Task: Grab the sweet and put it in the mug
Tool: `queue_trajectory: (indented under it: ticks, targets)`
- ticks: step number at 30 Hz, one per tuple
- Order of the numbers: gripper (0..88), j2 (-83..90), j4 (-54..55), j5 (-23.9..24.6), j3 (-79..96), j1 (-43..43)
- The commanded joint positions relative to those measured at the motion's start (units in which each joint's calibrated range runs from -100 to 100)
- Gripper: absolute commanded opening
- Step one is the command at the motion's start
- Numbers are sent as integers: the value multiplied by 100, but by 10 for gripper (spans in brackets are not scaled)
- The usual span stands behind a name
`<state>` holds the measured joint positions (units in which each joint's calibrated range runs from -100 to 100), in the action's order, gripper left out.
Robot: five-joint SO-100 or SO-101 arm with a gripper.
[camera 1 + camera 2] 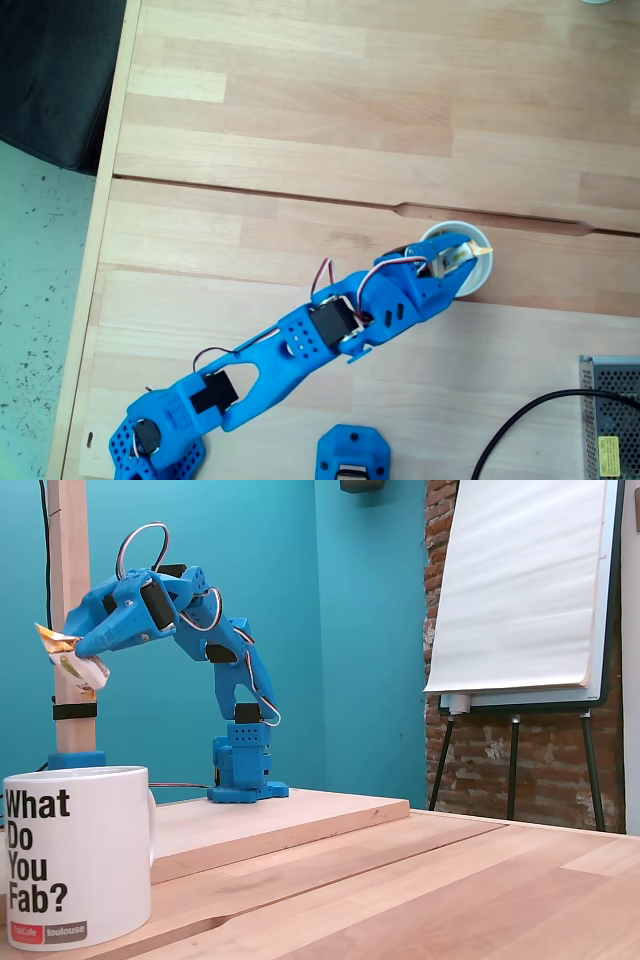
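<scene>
In a fixed view from above, the blue arm reaches right and its gripper (458, 257) hangs over the white mug (441, 233). The jaws are shut on the sweet (479, 247), whose yellowish end pokes out above the mug's opening. In a fixed view from the side, the gripper (78, 652) is high at the upper left, pinching the sweet (86, 672), a white wrapper with a gold twisted end. Well below it, the mug (75, 855) stands at the lower left with the black words "What Do You Fab?" on it.
A metal power supply (611, 415) and a black cable (520, 425) lie at the lower right. A loose blue part (352, 455) sits at the bottom edge. From the side, a wooden post (68, 600) rises behind the gripper and a flip-chart easel (520, 590) stands at right.
</scene>
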<state>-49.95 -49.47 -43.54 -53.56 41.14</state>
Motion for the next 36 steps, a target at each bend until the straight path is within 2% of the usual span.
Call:
queue_trajectory:
  ticks: [1, 13, 24, 32, 36]
  targets:
    - [61, 142, 44, 24, -406, 84]
    - [77, 142, 44, 24, -415, 91]
    - [217, 150, 44, -10, -424, 91]
    - [205, 176, 36, 20, -424, 91]
    - [112, 297, 20, 24, -424, 91]
